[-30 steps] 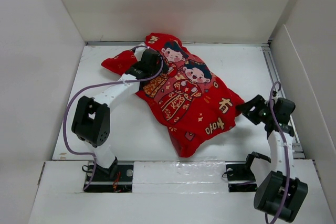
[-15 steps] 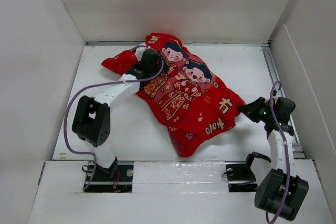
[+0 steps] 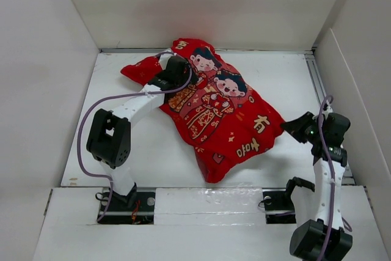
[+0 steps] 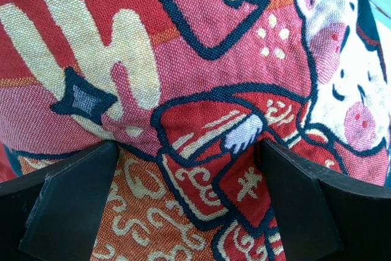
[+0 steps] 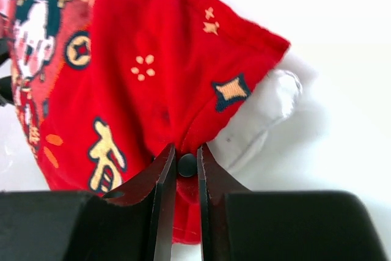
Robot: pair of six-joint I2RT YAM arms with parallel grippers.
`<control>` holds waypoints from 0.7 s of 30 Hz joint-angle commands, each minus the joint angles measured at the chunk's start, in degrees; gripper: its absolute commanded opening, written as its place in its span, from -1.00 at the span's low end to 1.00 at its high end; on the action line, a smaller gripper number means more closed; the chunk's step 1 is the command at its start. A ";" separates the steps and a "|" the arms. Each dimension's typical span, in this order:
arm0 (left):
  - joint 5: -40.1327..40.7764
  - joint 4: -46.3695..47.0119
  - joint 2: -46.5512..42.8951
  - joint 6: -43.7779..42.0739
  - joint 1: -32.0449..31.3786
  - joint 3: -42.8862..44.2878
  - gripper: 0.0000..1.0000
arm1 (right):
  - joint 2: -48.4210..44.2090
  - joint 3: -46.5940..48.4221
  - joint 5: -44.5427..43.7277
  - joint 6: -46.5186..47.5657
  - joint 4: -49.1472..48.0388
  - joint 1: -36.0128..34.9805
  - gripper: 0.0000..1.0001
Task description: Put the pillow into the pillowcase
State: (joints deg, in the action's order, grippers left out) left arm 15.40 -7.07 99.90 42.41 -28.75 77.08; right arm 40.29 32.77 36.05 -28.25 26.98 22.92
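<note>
The pillow [image 5: 263, 111] is nearly all inside the pillowcase [image 3: 235, 128], mid-frame on the worktop [image 3: 153, 151], with one white corner poking out. The right pincer [image 5: 183, 151] looks almost closed on the hem there, probably to tug it over. The left pincer [image 4: 189, 151], spread wide and gripping nothing, pins the upper-left end.

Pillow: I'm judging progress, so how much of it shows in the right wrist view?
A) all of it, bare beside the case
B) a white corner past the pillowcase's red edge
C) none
B: only a white corner of the pillow pokes out beyond the pillowcase edge.
</note>
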 commanded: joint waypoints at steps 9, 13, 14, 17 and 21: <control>2.27 -3.12 1.70 2.32 0.10 3.16 0.99 | -11.28 -6.66 -15.84 -9.36 11.17 2.04 -1.00; 2.27 -3.12 1.70 2.94 0.10 3.17 0.99 | -5.87 -19.55 -7.59 -13.76 -1.11 2.04 -1.00; 2.27 -3.12 1.18 3.55 0.10 2.64 0.99 | 0.16 -20.81 -6.71 -13.76 -3.84 2.04 -1.00; 2.27 -3.12 0.04 3.55 0.10 1.94 0.99 | 7.26 -19.94 -6.26 -11.65 -7.38 2.04 -1.00; 2.88 -3.12 -1.71 4.08 0.10 0.70 0.99 | 6.73 -17.92 -10.83 -14.10 -12.46 2.04 -1.00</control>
State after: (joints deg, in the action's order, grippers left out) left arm 16.25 -7.90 100.68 45.71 -29.02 78.74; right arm 47.37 13.02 29.98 -41.34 20.93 24.69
